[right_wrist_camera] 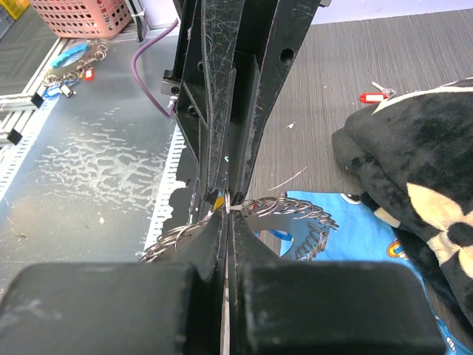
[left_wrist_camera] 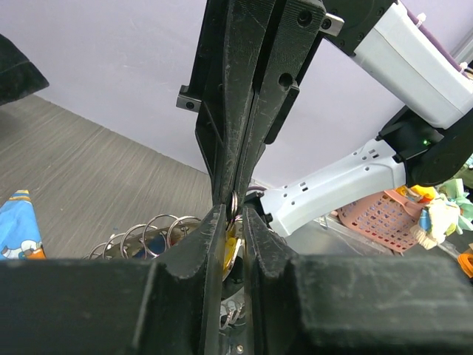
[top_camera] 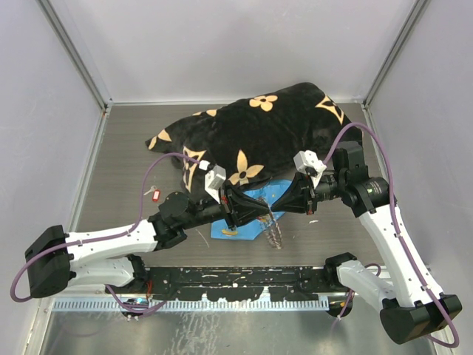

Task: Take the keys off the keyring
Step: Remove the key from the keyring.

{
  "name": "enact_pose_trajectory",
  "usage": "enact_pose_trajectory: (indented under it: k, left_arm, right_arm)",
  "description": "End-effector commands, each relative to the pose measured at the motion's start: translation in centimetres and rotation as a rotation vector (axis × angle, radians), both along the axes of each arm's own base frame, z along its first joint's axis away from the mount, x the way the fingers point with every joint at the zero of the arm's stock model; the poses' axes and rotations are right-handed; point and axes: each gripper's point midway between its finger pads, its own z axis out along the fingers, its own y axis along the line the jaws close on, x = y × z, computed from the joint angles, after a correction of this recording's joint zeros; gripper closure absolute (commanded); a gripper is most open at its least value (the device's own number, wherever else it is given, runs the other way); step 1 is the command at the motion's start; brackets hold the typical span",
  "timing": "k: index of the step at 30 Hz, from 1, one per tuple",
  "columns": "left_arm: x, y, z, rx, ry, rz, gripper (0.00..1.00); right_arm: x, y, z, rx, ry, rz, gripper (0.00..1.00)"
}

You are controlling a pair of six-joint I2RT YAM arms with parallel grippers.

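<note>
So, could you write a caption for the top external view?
The left gripper and right gripper meet at the keyring over a blue cloth; a red key lies apart on the table.

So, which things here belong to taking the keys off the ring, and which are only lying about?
For the job:
- keyring
- yellow key
- red key, lying apart from the ring
- left pincer
- right pincer

Only lying about:
- black blanket
- blue cloth
- pink basket
</note>
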Motion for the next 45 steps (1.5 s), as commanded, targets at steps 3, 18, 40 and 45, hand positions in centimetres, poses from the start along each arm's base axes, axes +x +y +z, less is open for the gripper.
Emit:
enact_pose_trajectory:
  k: [3, 18, 40, 45]
  left_arm:
    - [-0.2, 0.3, 1.9, -0.071, -0.03, 0.005, 0.84]
    - [0.0, -0.1, 1.2, -0.049, -0.021, 0.003, 0.89]
    - [-0.2, 2.2, -1.1, 0.438, 0.028, -0.199, 1.0]
    - [-0.6, 1.9, -1.3, 0.547, 0.05, -0.289, 1.0]
  right_arm:
    - [-0.3, 0.1, 1.3, 0.041, -0.032, 0.029, 0.99]
    - [-0.2, 0.1, 1.4, 0.041, -0.032, 0.026, 0.99]
    - [0.4, -1.3, 0.3, -0.153, -0.257, -0.017, 0.48]
    - [0.6, -0.9, 0.3, -0.137, -0.232, -0.016, 0.49]
